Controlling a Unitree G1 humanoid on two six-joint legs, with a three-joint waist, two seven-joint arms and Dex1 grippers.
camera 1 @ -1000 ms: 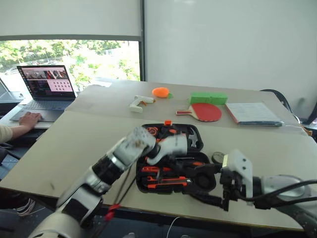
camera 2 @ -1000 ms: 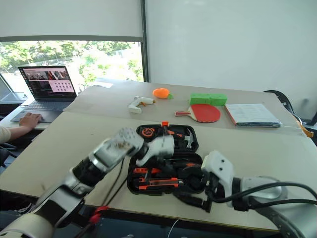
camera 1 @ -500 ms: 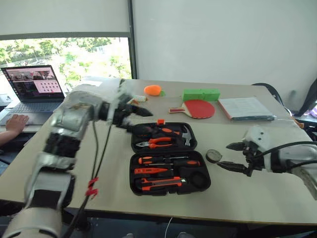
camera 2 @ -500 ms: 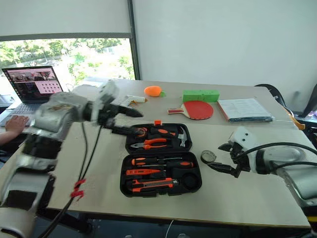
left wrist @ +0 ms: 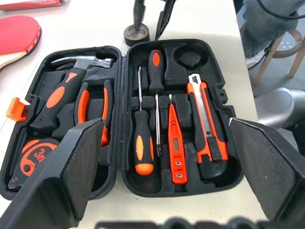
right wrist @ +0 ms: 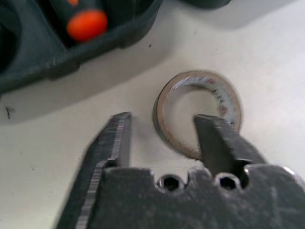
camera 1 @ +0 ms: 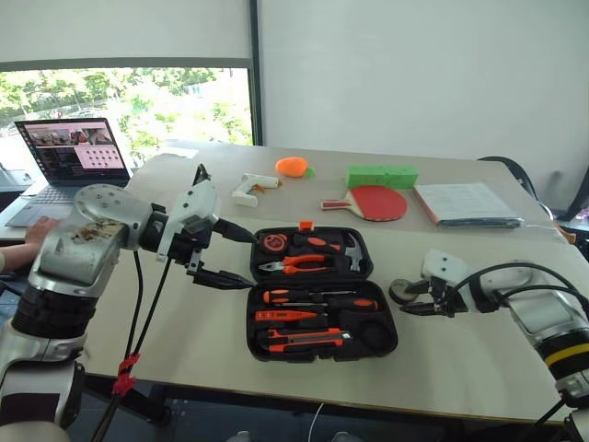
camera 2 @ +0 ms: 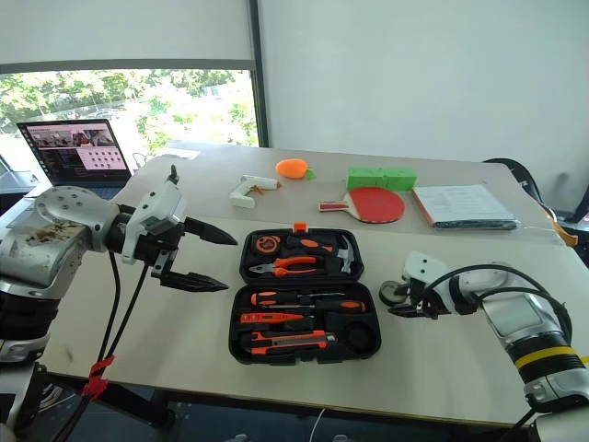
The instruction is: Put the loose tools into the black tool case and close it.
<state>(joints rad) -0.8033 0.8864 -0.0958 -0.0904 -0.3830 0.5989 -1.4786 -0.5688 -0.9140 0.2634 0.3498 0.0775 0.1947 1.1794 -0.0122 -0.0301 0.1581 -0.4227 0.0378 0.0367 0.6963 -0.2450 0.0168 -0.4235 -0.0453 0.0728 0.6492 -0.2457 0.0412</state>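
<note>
**Tape roll last, lid still up**

Mostly packed, judging by the layout. Case [camera 1: 322, 295] lying open flat on the table [camera 1: 138, 295], lid half away from the robot, tray half nearer. Seated in the tray: two screwdrivers [left wrist: 143, 143], an orange tester [left wrist: 175, 152] and the knife [left wrist: 206, 129], all laid side by side along the tray, roughly parallel to the hinge. Round pocket [left wrist: 193, 57] at the tray's right end empty, probably meant for the tape. In the lid half: hammer, pliers, tape measure.

Left to do: tape roll [right wrist: 198, 112] into the case, then lid folded over and latch [camera 1: 306, 225] snapped.

Tape lying flat on the table just right of the case, apart from it, hole facing up; no long axis to speak of, being a ring.

Right gripper [right wrist: 164, 136] at the roll, partly spread: one finger [right wrist: 217, 138] dipped inside the ring, the other outside its wall, rim between them. Gap still visible on the outer side, so not yet pinching, as far as can be told.

Left gripper [camera 1: 225, 253] spread wide and empty, held above the table left of the case, pointing toward it.
</note>
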